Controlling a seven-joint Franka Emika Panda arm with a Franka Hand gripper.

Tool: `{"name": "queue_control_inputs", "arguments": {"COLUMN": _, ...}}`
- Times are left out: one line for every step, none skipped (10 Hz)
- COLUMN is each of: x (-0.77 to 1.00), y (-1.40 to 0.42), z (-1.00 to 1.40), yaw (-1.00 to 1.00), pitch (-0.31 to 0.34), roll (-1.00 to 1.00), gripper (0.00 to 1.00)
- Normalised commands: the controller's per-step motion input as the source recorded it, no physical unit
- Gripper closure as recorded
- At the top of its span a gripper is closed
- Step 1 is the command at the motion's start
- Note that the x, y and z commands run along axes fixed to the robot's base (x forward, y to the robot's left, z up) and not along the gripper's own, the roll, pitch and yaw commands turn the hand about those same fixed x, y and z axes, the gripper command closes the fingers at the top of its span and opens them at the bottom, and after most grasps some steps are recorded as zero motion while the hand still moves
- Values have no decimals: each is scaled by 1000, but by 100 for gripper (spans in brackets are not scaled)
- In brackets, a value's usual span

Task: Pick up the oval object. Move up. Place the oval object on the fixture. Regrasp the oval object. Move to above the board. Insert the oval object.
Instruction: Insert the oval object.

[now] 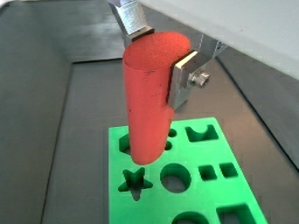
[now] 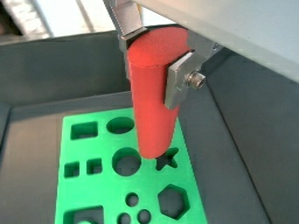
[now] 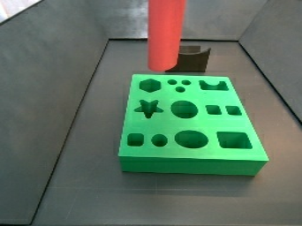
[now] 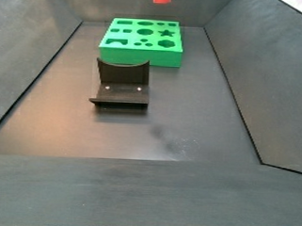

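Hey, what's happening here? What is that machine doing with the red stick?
A robot arm's gripper is shut on the oval object, a red-orange peg, holding it upright in the air over the board, a green slab full of shaped holes. The peg's lower end hangs above the board, not yet in any hole. The fixture, a dark bracket on the floor, stands empty beside the board.

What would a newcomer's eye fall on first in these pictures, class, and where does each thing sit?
First, the red-orange peg, upright and clamped between the gripper's silver fingers, hanging above the board. Next, the bright green board with its shaped holes, lying on the dark floor. Last, the small dark fixture, standing empty beside the board.
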Motion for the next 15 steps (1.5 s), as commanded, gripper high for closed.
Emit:
{"name": "queue_control_inputs", "arguments": {"x": 60, "y": -197, "z": 0, "yaw": -897, "pitch": 0, "roll": 0, "gripper": 100}}
{"name": "queue_control_inputs", "arguments": {"x": 40, "y": -209, "z": 0, "yaw": -914, "pitch": 0, "roll": 0, "gripper": 100}}
{"name": "queue_control_inputs", "arguments": {"x": 80, "y": -209, "z": -37, "yaw": -880, "pitch": 0, "roll": 0, "gripper": 100}}
{"name": "queue_control_inputs", "arguments": {"x": 86, "y": -209, "z": -77, "yaw": -863, "pitch": 0, "roll": 6, "gripper": 100}}
{"name": "queue_control_inputs", "arguments": {"x": 40, "y": -214, "z": -29, "yaw": -903, "pitch": 0, "roll": 0, "gripper": 100}}
{"name": "queue_control_inputs", "arguments": {"x": 14, "y": -271, "z": -254, "yaw": -894, "pitch": -37, "roll": 0, "gripper": 100}}
{"name": "queue_control_inputs", "arguments": {"x": 11, "y": -263, "z": -97, "yaw": -886, "pitch": -4, "roll": -30, "gripper": 100}}
{"name": "queue_control_inputs", "arguments": {"x": 29, "y": -257, "z": -120, "yaw": -854, "pitch": -10, "roll": -47, "gripper": 100}}
{"name": "queue_control_inputs", "arguments": {"x": 137, "y": -211, "z": -311, "yaw": -789, "pitch": -51, "roll": -39, "gripper": 100}}
{"name": "queue_control_inputs", "arguments": {"x": 174, "y": -194, "z": -323, "yaw": -714, "pitch": -80, "roll": -87, "gripper": 100}}
{"name": "queue_control_inputs", "arguments": {"x": 223, "y": -154, "z": -354, "yaw": -611, "pitch": -74, "roll": -46, "gripper": 100}}
{"name": "queue_control_inputs", "arguments": {"x": 80, "y": 0, "z": -146, "yaw": -257, "pitch": -57, "roll": -24, "gripper": 100}}
{"name": "queue_control_inputs", "arguments": {"x": 80, "y": -57, "z": -40, "yaw": -163, "pitch": -39, "roll": -63, "gripper": 100}}
{"name": "queue_control_inputs", "arguments": {"x": 406, "y": -231, "z": -303, "yaw": -114, "pitch": -87, "roll": -50, "gripper": 100}}
{"name": "queue_control_inputs", "arguments": {"x": 197, "y": -80, "z": -77, "yaw": 0, "pitch": 0, "roll": 3, "gripper": 100}}
